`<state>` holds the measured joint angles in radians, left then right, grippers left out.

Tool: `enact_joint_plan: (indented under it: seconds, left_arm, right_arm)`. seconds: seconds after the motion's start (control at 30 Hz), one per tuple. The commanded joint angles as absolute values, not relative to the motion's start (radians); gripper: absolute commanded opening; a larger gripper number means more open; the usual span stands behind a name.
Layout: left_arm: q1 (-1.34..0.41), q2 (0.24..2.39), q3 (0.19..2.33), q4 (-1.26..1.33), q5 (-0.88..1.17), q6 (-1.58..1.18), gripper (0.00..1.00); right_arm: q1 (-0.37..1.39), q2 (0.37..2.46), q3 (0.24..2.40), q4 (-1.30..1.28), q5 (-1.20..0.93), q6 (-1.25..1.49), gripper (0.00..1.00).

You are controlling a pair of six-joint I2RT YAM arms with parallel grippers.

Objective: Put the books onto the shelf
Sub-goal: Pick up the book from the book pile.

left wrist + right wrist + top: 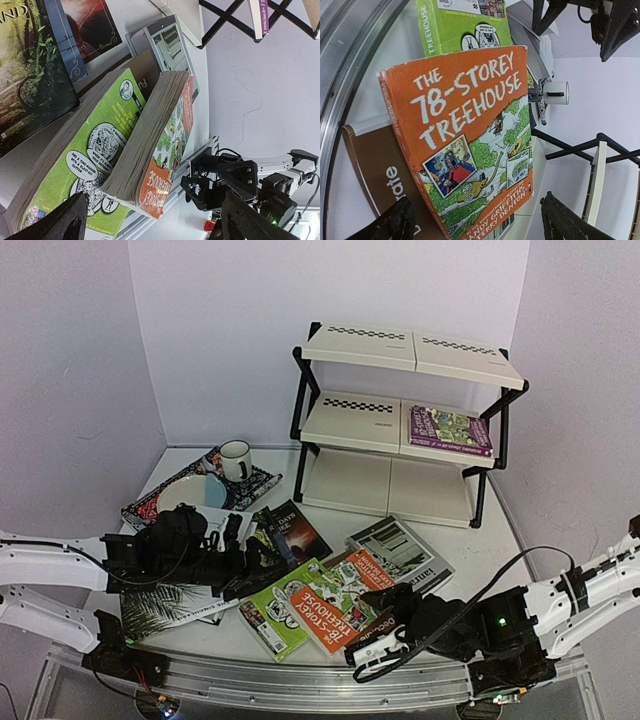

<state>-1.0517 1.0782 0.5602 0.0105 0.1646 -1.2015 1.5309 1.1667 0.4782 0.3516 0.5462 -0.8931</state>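
Hovering wide open over the near pile, the right gripper (475, 212) frames the orange book (465, 130), seemingly for lifting, while the left gripper (152, 212) gapes at the green book (95, 150) and a purple book (450, 428) lies on the far shelf (360, 420).

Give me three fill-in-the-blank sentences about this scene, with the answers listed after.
The purple book lies on the ___ tier of the shelf.
The orange book is titled The ___-Storey Treehouse.
The left fingers and right fingers stand ___, gripping nothing.
Missing words: middle; 78; open.
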Motion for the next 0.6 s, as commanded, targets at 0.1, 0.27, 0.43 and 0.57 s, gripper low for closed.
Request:
enact_joint_plan:
  seconds: [0.1, 0.27, 0.43, 0.57]
  left_arm:
    - [-1.014, 1.096, 0.592, 0.032, 0.2, -1.158, 0.95]
    - [-0.999, 1.15, 0.633, 0.033, 0.224, -1.127, 0.95]
    - [-0.989, 1.188, 0.657, 0.032, 0.242, -1.107, 0.95]
    - [-0.977, 1.186, 0.655, 0.032, 0.247, -1.105, 0.95]
  right_arm:
    - [1.568, 1.206, 0.415, 0.469, 0.655, -0.976, 0.82]
    - [1.569, 1.257, 0.358, 0.596, 0.7, -1.037, 0.81]
    - [1.568, 1.345, 0.314, 0.772, 0.745, -1.104, 0.78]
    - [1.569, 1.428, 0.292, 0.905, 0.774, -1.147, 0.75]
